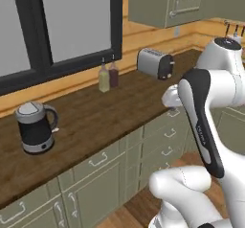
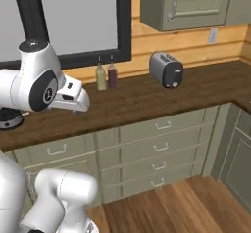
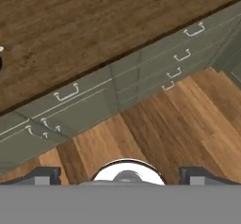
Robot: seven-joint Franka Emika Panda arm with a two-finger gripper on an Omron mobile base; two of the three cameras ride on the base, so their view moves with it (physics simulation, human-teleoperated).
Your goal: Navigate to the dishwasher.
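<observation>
The dishwasher is out of view; the fronts before me are olive-green framed doors and drawers (image 2: 159,146) with small silver handles, under a dark wooden counter (image 2: 142,97). My gripper (image 3: 121,175) hangs above the counter's front edge and looks down on the drawers (image 3: 141,70) and the plank floor (image 3: 160,129). Its two dark fingertips (image 3: 44,173) stand far apart with nothing between them. The white hand (image 2: 73,97) sits at the end of the folded arm.
On the counter stand a kettle (image 1: 34,126), two bottles (image 1: 104,77) and a toaster (image 2: 166,69), below a dark-framed window (image 2: 73,21). An upper cabinet (image 2: 191,4) hangs at the right. More green cabinets (image 2: 238,158) turn the corner at the right; wooden floor (image 2: 171,207) lies between.
</observation>
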